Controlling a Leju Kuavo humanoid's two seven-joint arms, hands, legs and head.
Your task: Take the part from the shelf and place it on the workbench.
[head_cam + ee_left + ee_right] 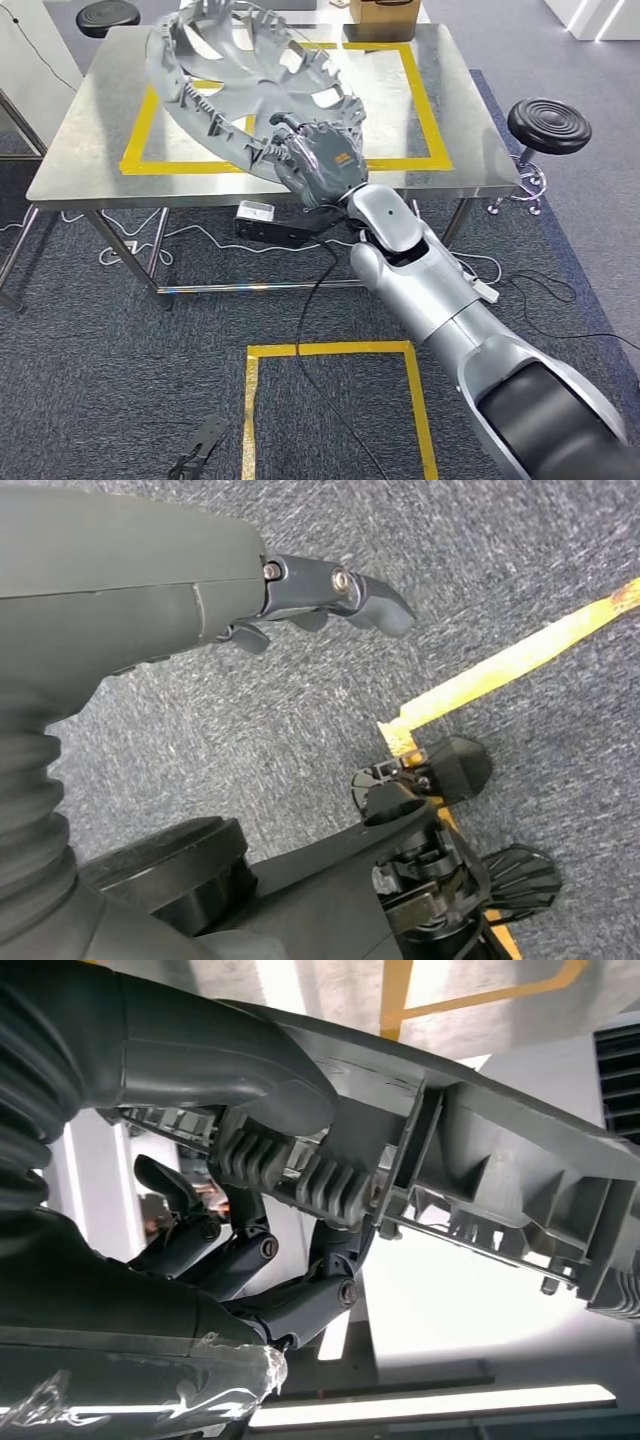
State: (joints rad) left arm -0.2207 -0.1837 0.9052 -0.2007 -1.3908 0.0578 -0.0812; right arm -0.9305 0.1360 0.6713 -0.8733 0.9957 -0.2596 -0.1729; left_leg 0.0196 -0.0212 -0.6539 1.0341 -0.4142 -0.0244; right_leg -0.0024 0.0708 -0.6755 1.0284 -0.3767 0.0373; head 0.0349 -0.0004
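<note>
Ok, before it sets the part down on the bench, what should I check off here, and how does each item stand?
1. Grip: right hand holds the grey part by its near edge, fingers curled under it. Ok.
2. Part over the bench: most of it is above the steel top, inside the yellow tape square. Ok.
3. Part resting on the bench: cannot tell; it looks tilted and lifted.
4. Landing spot: the box sits at the far edge, apart from the part. Ok.
5. Left hand out of the way: hangs over the carpet, holding nothing. Ok.
6. Stools beside the bench: apart from the arm. Ok.
</note>
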